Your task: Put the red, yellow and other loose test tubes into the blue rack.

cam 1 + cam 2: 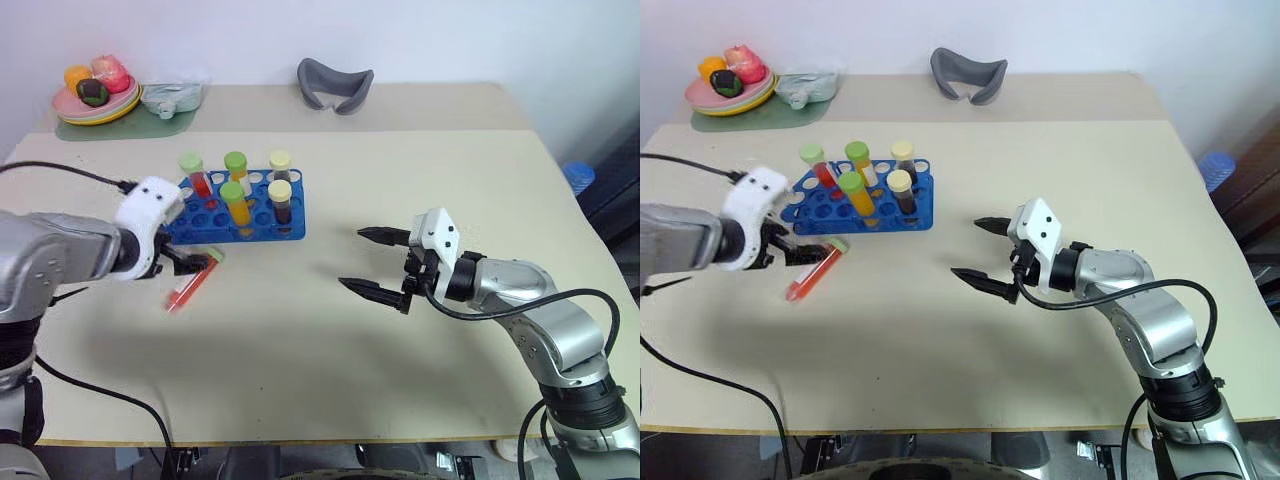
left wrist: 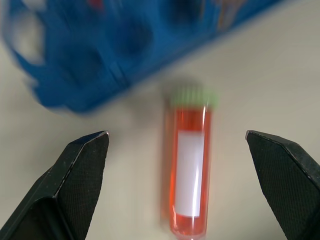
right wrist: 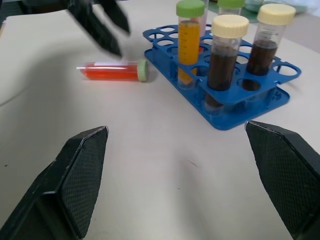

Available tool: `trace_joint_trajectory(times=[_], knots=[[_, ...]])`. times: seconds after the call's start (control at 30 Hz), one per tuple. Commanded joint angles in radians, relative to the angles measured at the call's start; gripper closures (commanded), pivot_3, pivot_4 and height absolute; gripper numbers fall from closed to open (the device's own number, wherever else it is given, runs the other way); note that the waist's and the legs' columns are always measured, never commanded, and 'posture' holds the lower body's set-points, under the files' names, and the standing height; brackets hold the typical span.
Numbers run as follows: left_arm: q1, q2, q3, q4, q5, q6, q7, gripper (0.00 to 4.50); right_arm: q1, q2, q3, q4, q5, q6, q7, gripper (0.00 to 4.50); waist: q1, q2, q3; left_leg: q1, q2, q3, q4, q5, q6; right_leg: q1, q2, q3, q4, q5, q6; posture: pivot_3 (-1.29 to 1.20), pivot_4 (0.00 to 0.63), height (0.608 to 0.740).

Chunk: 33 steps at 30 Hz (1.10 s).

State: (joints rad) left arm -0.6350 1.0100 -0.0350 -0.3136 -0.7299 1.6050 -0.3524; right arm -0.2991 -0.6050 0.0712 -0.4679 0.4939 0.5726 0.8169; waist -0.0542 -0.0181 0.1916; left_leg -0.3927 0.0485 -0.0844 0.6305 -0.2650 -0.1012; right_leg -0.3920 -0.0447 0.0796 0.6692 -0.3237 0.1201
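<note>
The blue rack stands left of the table's middle and holds several upright tubes with green or cream caps and red, yellow or brown contents. One loose red test tube with a green cap lies flat on the table just in front of the rack. My left gripper hangs open right over it, pointing down, and in the left wrist view the tube lies between the spread fingers untouched. My right gripper is open and holds nothing, level above the table's middle, facing the rack.
At the far left corner a plate with toy fruit sits on a green mat, with a clear plastic bag beside it. A grey curved object lies at the table's far edge.
</note>
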Motion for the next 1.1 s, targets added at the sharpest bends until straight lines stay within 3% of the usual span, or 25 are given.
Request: trace_joint_trajectory(times=[0.03,0.47,0.9,1.07,1.1], knots=[[-0.059,0.008,-0.067,0.063,0.051,-0.032,-0.044,0.02,-0.002,0.008,-0.001,-0.031,0.002,-0.020,-0.005,0.00,0.002,0.000,0.000,0.000,0.000,0.000,0.000,0.000,0.000,0.000,0.000,0.000,0.000,0.000,0.000,0.00,0.150,0.740],[-0.252,0.028,-0.428,0.254,0.196,-0.154,-0.304,0.02,0.006,0.016,0.016,-0.043,0.000,-0.025,-0.023,0.00,0.009,0.000,0.000,-0.001,0.000,0.001,0.000,0.000,0.000,0.000,0.000,0.000,-0.001,0.000,0.000,0.00,0.150,0.740],[-0.274,0.016,-0.531,0.256,0.284,-0.142,-0.415,0.02,0.023,0.025,0.022,-0.069,0.007,-0.015,-0.054,0.00,0.009,0.000,0.000,-0.001,0.000,0.001,0.001,0.000,0.000,0.000,0.000,0.000,0.000,0.000,0.000,0.00,0.150,0.740],[-0.258,0.031,-0.529,0.250,0.303,-0.146,-0.437,2.37,0.007,0.029,0.029,-0.060,0.009,-0.012,-0.053,0.00,0.009,0.000,0.000,-0.001,0.000,0.001,0.001,0.000,0.000,0.000,0.000,0.000,0.000,0.000,0.000,0.00,0.150,0.740],[-0.254,0.033,-0.528,0.249,0.305,-0.145,-0.439,2.37,0.005,0.029,0.029,-0.059,0.009,-0.011,-0.052,0.00,0.009,0.000,0.000,-0.001,0.000,0.001,0.001,0.000,0.000,0.000,0.000,0.000,0.000,0.000,0.000,0.00,0.150,0.740]])
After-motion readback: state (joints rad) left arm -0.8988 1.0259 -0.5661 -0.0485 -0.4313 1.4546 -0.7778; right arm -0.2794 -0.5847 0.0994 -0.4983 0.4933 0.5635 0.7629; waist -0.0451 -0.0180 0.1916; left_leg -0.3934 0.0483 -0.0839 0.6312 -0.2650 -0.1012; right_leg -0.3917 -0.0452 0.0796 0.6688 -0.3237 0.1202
